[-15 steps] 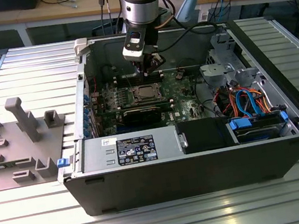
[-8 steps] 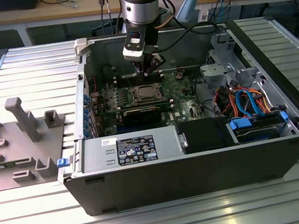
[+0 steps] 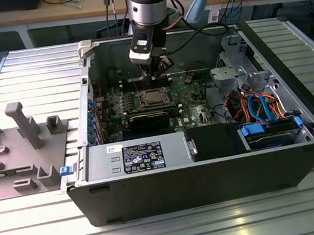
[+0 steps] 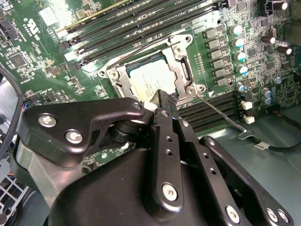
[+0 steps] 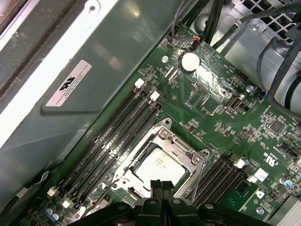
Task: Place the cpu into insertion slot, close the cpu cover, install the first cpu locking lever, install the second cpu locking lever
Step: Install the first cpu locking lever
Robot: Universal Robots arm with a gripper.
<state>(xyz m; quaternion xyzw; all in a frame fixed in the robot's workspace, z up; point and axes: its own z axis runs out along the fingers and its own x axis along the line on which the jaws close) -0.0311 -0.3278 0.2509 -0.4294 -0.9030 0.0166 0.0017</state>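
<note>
The fingers (image 5: 157, 186) are pressed together with nothing between them, at one edge of the socket (image 3: 152, 97); whether they touch it I can't tell; the chip (image 5: 160, 165) lies inside, a pale shiny square sitting flat, and the cover (image 5: 186, 151) is down around it, its window framing the chip; so the lever stage looks to be in hand; one thin wire lever (image 4: 221, 110) juts loose across the green board (image 5: 221, 108); seating it, I'd judge, calls for a steady push down and under its hook.

Unreadable print on label (image 3: 142, 156) of power supply (image 3: 97, 165)
</note>
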